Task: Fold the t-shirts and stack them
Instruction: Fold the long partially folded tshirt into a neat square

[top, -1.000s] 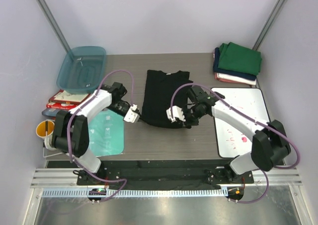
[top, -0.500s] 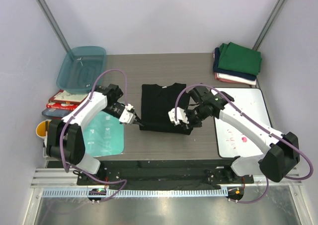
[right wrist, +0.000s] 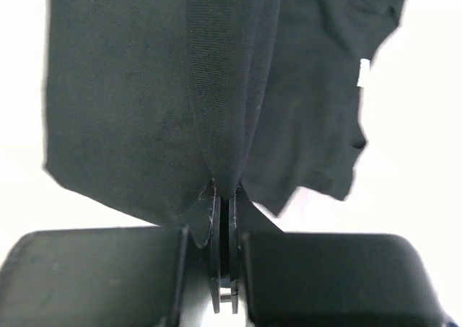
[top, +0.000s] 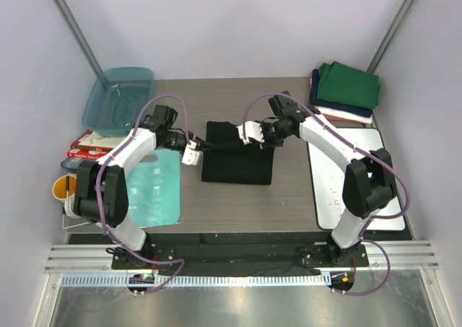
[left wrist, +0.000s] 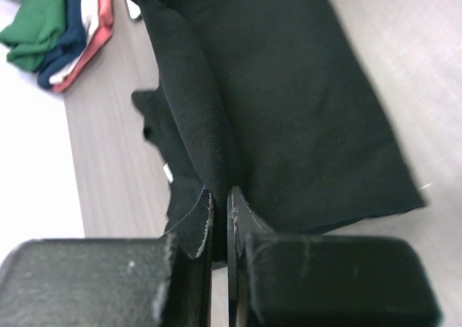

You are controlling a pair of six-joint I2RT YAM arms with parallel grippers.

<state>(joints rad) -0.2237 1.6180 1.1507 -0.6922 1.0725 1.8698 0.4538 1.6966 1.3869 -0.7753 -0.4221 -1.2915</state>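
Claws clamped on cloth, the left claw [top: 203, 147] and right claw [top: 237, 134] hold up a taut ridge of the black t-shirt [top: 238, 166] at the middle of the worktop [top: 238, 99], apparently to double it over, with folded tees [top: 346, 90] stacked at the far right corner

the black t-shirt [top: 238, 165] is matt knit cloth, the table [top: 289, 197] grained wood, the tub [top: 134, 100] glossy plastic.
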